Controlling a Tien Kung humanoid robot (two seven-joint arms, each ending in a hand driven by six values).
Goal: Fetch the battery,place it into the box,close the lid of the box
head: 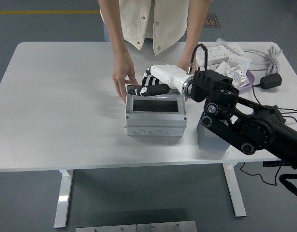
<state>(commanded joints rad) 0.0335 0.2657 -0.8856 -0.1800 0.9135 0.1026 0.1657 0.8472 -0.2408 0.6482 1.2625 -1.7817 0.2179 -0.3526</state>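
Note:
A grey plastic box (155, 123) stands in the middle of the white table (61, 106). Its top shows a dark rectangle inside a grey frame, and I cannot tell whether that is a lowered lid. My right hand (149, 90), white with black parts, reaches in from the right and lies over the box's back edge. I see no battery apart from the hand; anything under the hand is hidden. A person at the far side rests one hand (123, 79) on the table against the box's back left corner. My left arm is out of view.
A grey block (212, 139) stands right of the box, under my right arm. A white power strip (221, 50), cables, a black adapter (270, 81) and small packets (238, 75) lie at the back right corner.

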